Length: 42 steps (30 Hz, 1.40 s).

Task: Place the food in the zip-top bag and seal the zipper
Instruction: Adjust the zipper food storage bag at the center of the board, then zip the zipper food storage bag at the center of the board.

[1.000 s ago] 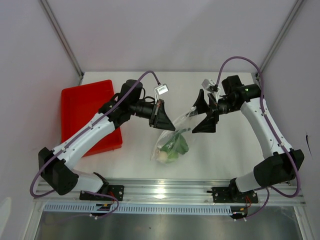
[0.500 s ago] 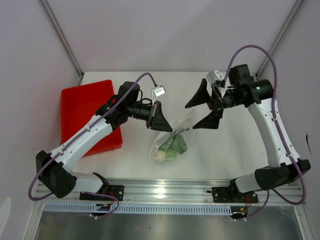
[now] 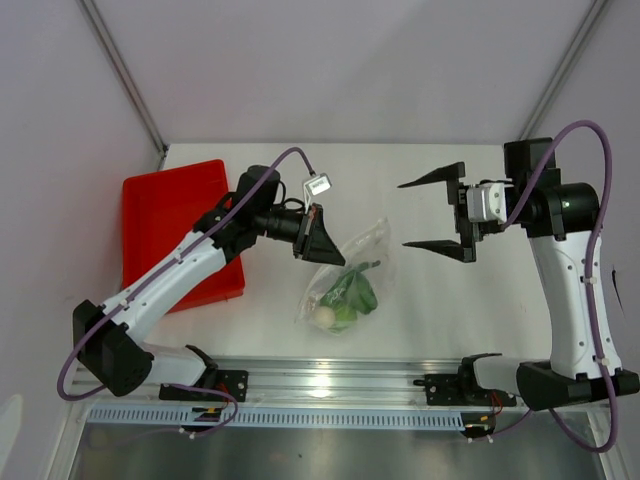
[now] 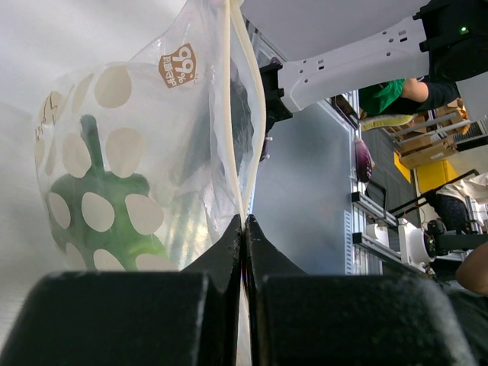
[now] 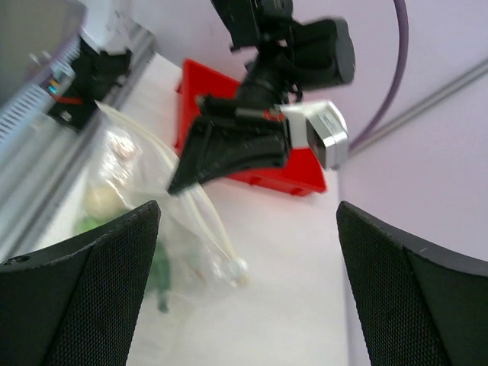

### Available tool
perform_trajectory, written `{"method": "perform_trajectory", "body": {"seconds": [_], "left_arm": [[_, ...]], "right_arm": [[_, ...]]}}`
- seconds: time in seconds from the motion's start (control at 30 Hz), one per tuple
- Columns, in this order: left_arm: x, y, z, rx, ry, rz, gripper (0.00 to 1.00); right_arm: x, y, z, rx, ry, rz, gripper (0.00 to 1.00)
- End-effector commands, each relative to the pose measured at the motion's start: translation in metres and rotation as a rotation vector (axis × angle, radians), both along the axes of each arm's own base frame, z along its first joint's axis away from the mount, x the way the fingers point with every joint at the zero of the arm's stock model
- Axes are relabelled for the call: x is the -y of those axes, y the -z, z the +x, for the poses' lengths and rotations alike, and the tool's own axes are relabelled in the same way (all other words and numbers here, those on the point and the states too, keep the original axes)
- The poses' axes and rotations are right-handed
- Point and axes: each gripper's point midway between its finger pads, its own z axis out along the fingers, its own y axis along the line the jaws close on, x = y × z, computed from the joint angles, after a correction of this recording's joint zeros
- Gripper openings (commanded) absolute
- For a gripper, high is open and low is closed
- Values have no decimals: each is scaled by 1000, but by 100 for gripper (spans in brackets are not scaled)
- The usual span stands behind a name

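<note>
The clear zip-top bag (image 3: 352, 272) lies in the middle of the table with its mouth edge raised at the left. Inside it is the food: green pieces (image 3: 350, 293) and a small white ball (image 3: 325, 315). My left gripper (image 3: 331, 256) is shut on the bag's zipper edge. In the left wrist view its tips (image 4: 244, 223) pinch the pale zipper strip (image 4: 245, 122), and a dark green pepper (image 4: 99, 210) shows through the spotted plastic. My right gripper (image 3: 403, 214) hangs open to the right of the bag, apart from it. The right wrist view shows the bag (image 5: 145, 221) ahead of its wide open gripper (image 5: 248, 207).
A red tray (image 3: 170, 215) sits at the left of the table behind my left arm; it also appears in the right wrist view (image 5: 301, 181). A metal rail (image 3: 330, 378) runs along the near table edge. White walls close in the back and sides.
My right gripper, open throughout, has drawn back to the right, away from the bag's right end. The left gripper has kept its pinch on the zipper edge and hardly moved.
</note>
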Motion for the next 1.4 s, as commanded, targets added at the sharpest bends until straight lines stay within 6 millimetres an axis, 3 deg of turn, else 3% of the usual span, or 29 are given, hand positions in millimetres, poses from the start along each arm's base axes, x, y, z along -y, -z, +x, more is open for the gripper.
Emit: {"method": "perform_trajectory", "body": {"seconds": [0.0,0.07,0.17,0.2,0.23,0.4,0.5,0.63,0.67,0.7,0.73,0.77,0.8,0.83,0.87,0.9,0.93,0.97,1.03,1.1,1.17,1.2,1.3,1.37], "left_arm": [[-1,-7,-1,34,13,-36,1],[0,-6,0,30,15,-37,1],[1,-3,0,19,17,-36,1],[1,-4,1,25,18,-44,1],[2,-3,0,17,22,-44,1],[2,-1,0,12,28,-43,1],[2,-2,0,14,31,-44,1],[4,-3,2,11,34,-48,1],[4,-3,3,11,33,-51,1],[5,-4,2,10,35,-53,1],[5,-2,1,-2,35,-53,1],[4,-2,1,-3,36,-58,1],[4,-4,0,8,36,-68,1],[3,0,-1,-6,36,-62,1],[3,0,-2,-5,36,-63,1],[3,1,-2,-9,37,-62,1],[2,2,-4,-10,38,-61,1],[2,3,-5,-13,38,-60,1],[0,5,-7,-17,38,-57,1],[-2,2,-9,-5,37,-63,1],[-4,4,-12,-8,40,-57,1],[-4,4,-12,-5,41,-57,1],[-6,5,-13,12,46,-49,1],[-7,7,-14,7,44,-34,1]], "right_arm": [[6,-11,-9,193,-42,145,99],[9,-15,3,252,-24,147,99],[14,-16,22,169,9,131,99],[16,-23,26,263,20,143,99],[17,-17,35,237,31,143,100],[21,-25,44,154,52,133,99],[15,-50,22,207,13,138,99],[1,-86,-45,533,-124,195,99],[-2,-79,-47,551,-143,201,99],[1,-85,-73,637,-164,215,99],[0,-96,-77,794,-184,237,99],[-3,-78,-72,744,-200,231,99],[0,-78,-89,813,-203,237,99],[-1,-88,-87,931,-185,243,100],[-5,-93,-74,917,-91,226,99],[-12,-69,-53,660,-22,197,99],[-11,-82,-50,734,57,248,99],[-15,-56,-18,559,187,244,99],[-8,-72,4,408,325,355,99],[4,-75,37,156,516,402,99],[5,-38,74,-66,643,303,99],[6,-29,81,-122,675,280,99],[10,23,101,-446,772,184,99],[17,40,112,-603,826,185,99]]}}
